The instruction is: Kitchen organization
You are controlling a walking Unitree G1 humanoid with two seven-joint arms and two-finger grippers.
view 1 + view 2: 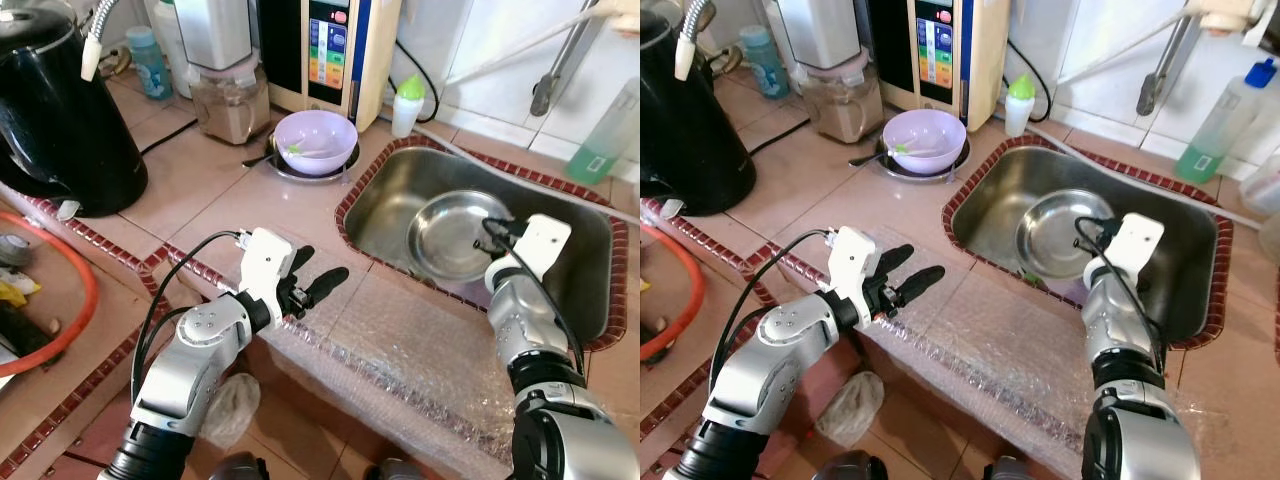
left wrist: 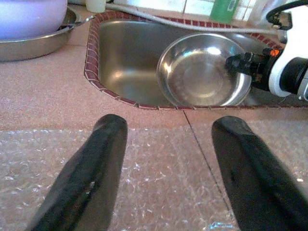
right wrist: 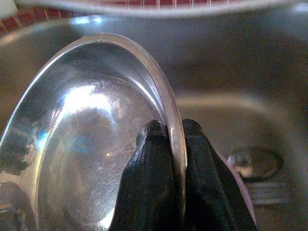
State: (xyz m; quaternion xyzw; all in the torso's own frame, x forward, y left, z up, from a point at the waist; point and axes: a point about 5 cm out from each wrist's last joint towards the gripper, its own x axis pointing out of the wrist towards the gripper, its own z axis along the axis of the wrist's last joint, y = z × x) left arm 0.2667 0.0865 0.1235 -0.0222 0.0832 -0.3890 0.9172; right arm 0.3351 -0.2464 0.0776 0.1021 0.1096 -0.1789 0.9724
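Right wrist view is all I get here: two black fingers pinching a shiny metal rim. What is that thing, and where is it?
Observer: It's a steel bowl inside the sink; the right hand grips its rim on the side nearer the robot's right.
Operator: Is the other hand helping?
Observer: No. The left hand is open, over the bubble wrap laid on the counter's front edge, short of the sink.
Operator: Any more dishes around?
Observer: A lilac bowl sits on a metal plate behind the sink's left corner.
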